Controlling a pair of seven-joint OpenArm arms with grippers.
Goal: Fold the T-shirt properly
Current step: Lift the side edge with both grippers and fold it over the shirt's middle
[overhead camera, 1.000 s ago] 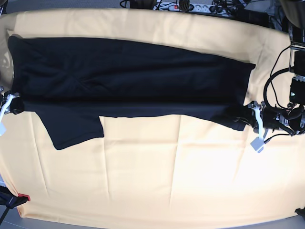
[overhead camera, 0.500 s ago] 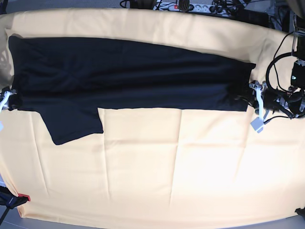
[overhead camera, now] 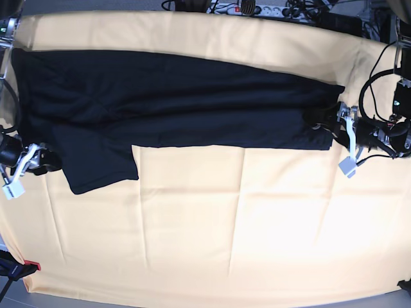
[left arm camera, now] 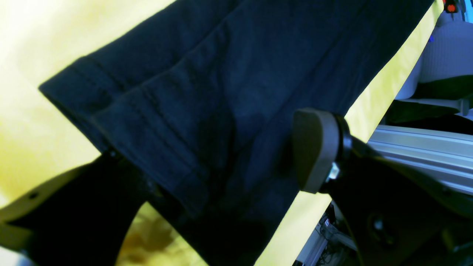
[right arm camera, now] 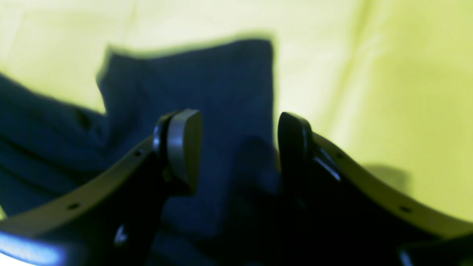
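Lying folded lengthwise, the T-shirt point(overhead camera: 173, 102) sits between both parted hands

Robotics lab, power strip point(overhead camera: 247, 9), cables point(overhead camera: 372, 96)

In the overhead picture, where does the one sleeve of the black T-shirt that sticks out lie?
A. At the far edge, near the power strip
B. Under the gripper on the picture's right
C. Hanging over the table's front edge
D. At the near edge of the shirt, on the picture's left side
D: the sleeve juts from the T-shirt toward the viewer, resting flat on the yellow cloth.
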